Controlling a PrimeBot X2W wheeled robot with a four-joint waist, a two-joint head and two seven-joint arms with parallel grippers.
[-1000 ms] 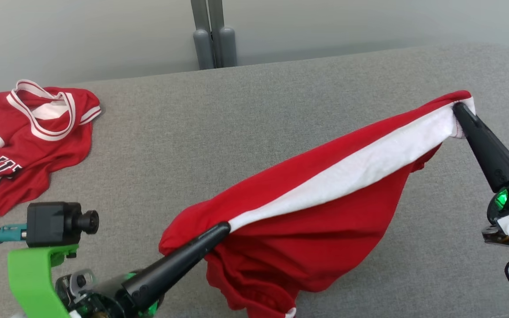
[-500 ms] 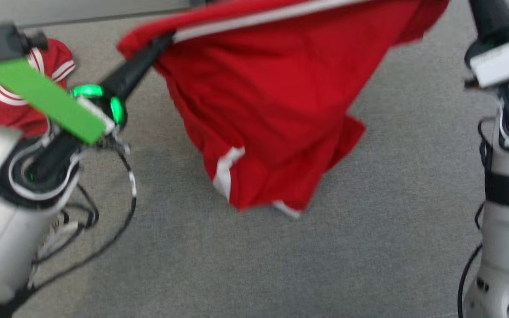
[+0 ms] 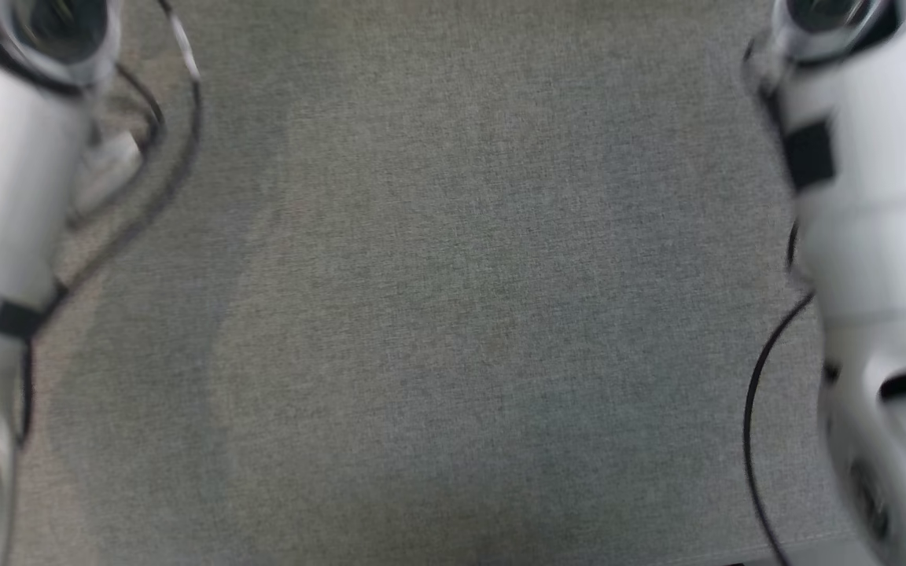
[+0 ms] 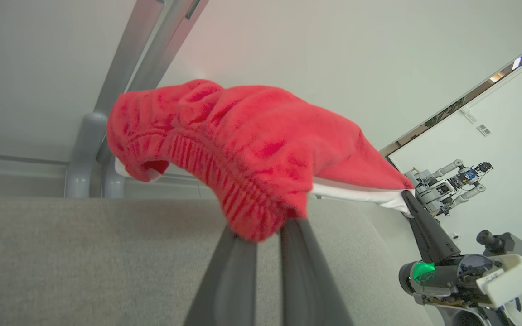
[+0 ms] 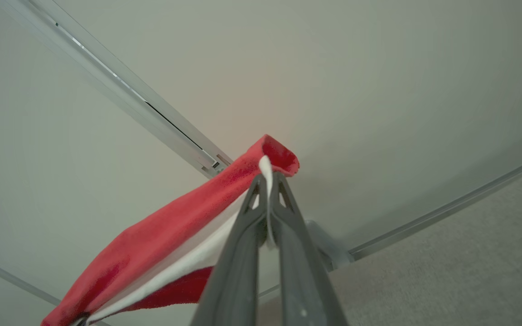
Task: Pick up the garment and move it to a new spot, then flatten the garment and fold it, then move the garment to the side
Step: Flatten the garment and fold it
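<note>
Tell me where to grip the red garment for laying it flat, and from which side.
Grip the red garment at the two ends of its white-banded edge, one claw from each side, as the left claw and right claw do now. That edge runs straight between them, so pulling it apart should let the loose cloth hang open.

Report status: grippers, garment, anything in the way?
Left gripper shut on red garment, bunched end. Right gripper shut on its white-trimmed corner. Garment held up between both, over grey surface. No obstruction visible.
</note>
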